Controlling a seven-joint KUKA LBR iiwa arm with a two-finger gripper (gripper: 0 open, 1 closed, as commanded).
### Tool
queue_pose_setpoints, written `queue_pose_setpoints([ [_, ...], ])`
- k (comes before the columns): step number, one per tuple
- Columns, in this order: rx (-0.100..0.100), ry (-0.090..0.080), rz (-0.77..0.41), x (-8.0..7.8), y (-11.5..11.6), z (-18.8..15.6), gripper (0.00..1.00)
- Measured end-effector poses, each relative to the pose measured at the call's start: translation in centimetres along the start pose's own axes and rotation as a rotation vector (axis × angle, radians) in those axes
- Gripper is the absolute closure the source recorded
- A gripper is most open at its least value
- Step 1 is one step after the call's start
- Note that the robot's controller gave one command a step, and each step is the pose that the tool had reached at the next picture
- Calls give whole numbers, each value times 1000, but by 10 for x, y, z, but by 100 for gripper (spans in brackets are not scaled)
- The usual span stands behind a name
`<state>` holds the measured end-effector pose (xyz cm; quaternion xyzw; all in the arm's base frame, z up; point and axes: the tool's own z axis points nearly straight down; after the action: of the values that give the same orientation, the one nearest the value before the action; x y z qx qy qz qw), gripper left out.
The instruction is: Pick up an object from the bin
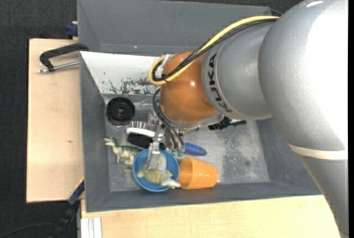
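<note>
My gripper (155, 159) reaches down from under the orange cover into a blue bowl (170, 167) at the bin's front. In the bowl, just below the gripper, lies a pale yellow-green toy (156, 178). An orange cup (200, 174) lies on its side against the bowl's right edge. A green dinosaur figure (122, 152) lies just left of the bowl. A small blue pen-like piece (194, 149) rests right of the gripper.
A black round cap-like thing (120, 110) lies at the back left of the bin floor, and a black-and-white piece (140, 133) sits between it and the bowl. The arm covers the bin's right half.
</note>
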<state>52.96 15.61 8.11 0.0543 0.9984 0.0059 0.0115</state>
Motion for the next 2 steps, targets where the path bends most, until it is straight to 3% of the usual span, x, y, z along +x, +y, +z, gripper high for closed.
queue_pose_setpoints([
  [1, 0, -6, 0, -3, -1, -5, 100],
  [2, 9, 10, -1, -30, -19, -106, 100],
])
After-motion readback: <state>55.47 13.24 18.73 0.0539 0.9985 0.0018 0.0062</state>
